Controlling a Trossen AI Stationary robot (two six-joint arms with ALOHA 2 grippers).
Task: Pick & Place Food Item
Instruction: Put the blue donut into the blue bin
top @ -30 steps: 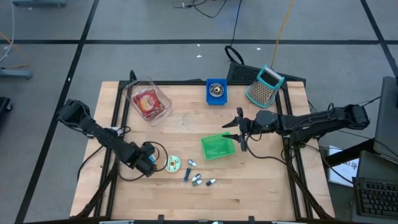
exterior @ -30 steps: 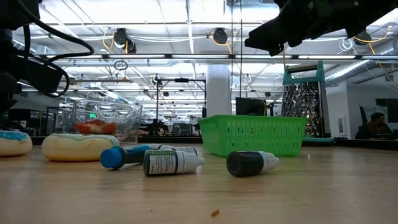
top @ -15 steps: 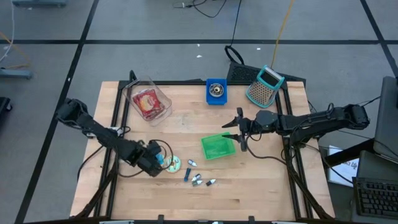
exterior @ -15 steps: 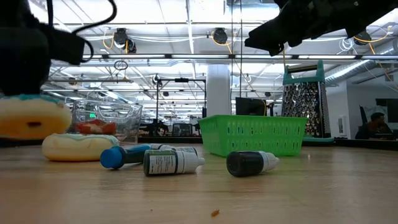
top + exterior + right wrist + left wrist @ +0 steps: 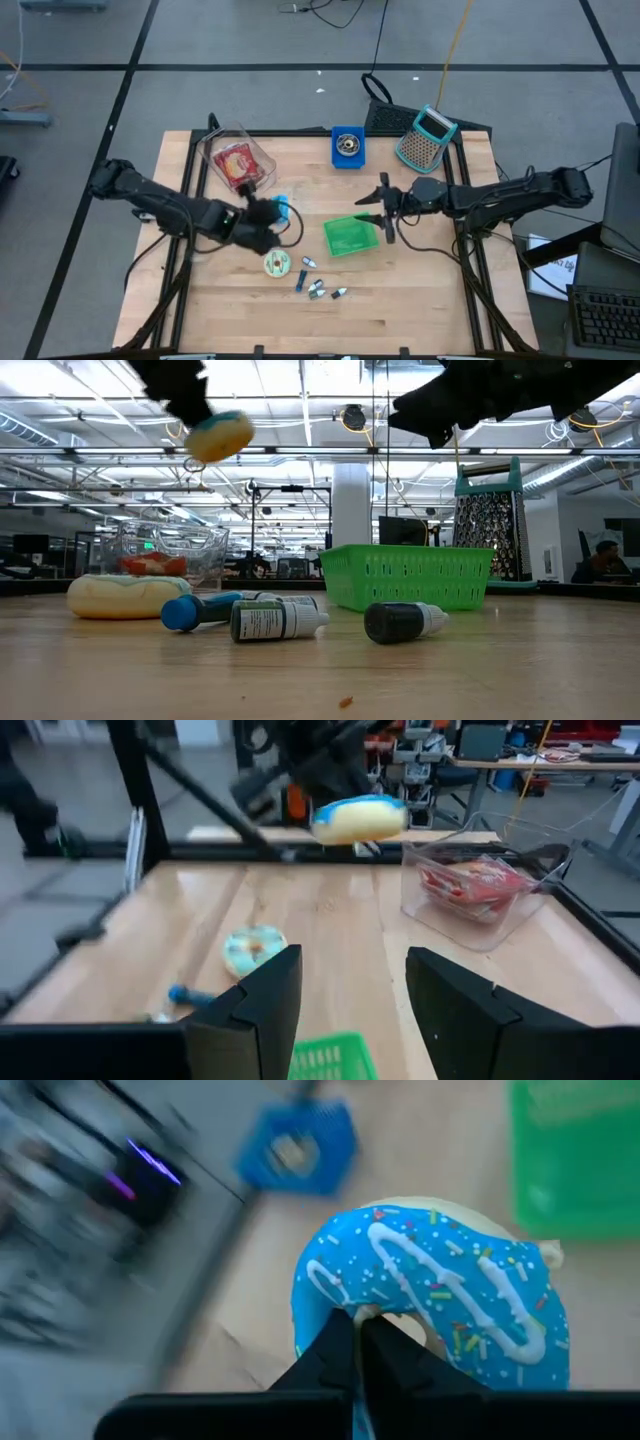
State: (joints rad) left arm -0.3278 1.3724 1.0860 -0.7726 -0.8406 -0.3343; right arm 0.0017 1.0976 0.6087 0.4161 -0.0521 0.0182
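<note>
Left wrist view, blue donut (image 5: 440, 1300) gripped, unlabelled

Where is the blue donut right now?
The blue donut is up in the air in the left gripper, left of the green basket and above the other donut lying on the table.

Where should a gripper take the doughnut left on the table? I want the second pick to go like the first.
Judging by its pose, grip the doughnut across its ring, one finger in the hole, coming straight down. It lies flat, icing up. The bottles lie beside it, so approach from the side away from them.
</note>
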